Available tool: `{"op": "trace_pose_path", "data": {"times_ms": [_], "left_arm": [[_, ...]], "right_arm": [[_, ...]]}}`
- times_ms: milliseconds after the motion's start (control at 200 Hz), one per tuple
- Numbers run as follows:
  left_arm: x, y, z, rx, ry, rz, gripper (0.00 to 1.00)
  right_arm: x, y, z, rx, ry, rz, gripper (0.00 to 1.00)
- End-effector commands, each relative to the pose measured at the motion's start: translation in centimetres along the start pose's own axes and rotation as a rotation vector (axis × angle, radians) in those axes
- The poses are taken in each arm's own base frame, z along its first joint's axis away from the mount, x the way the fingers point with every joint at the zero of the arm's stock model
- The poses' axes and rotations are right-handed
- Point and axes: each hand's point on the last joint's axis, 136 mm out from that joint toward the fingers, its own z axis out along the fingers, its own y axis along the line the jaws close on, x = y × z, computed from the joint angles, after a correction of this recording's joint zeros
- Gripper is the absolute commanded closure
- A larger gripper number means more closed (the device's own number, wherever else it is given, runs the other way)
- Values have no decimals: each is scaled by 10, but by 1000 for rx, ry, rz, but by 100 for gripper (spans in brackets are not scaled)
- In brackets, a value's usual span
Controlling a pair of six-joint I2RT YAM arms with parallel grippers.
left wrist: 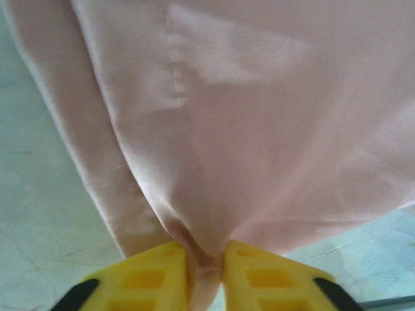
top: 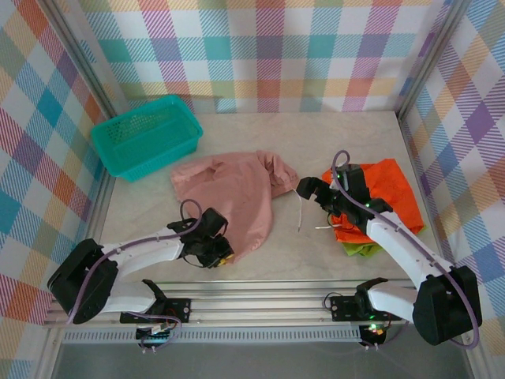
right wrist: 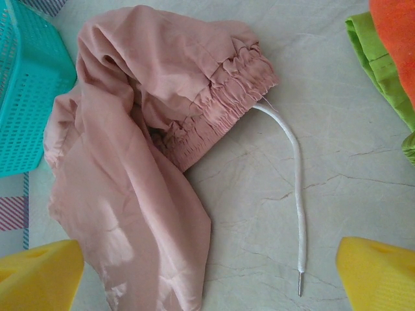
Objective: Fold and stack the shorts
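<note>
The pink shorts [left wrist: 259,129] are pinched at an edge by the left jaws; the right jaws are held wide apart over the drawstring [right wrist: 298,194]

The pink shorts [right wrist: 123,168] look like soft cloth with a slight sheen. The basket [top: 167,150] is teal plastic mesh, and the tabletop [right wrist: 259,220] is smooth, marble-look stuff.

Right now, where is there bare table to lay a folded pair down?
The far strip of table, from the basket rightward, beyond the pink shorts and orange shorts, is bare. The gap between those two pairs is crowded: drawstring and open right gripper sit there.
</note>
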Motion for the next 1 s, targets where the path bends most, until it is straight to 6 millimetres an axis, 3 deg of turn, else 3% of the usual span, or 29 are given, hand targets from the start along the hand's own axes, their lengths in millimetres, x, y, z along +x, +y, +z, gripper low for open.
{"op": "trace_pose_path", "data": {"times_ms": [0, 115, 345, 500, 695, 900, 995], "left_arm": [[-3, -19, -5, 34, -25, 49, 97], [-17, -33, -32, 18, -121, 134, 100], [-70, -55, -163, 64, -465, 256, 100], [-106, -59, -223, 125, -581, 239, 100], [-150, -73, -263, 134, -683, 235, 100], [-199, -80, -278, 104, -767, 192, 100], [-224, -86, -298, 119, -860, 170, 100]], "right_arm": [[4, -3, 2, 4, 8, 6, 1], [5, -5, 4, 12, 7, 36, 1], [3, 6, 20, -39, 38, 139, 0], [10, 11, 41, -3, 101, 152, 3], [36, 36, 75, -33, 161, 170, 14], [67, 62, 109, -42, 226, 185, 24], [75, 70, 124, -42, 242, 174, 29]]}}
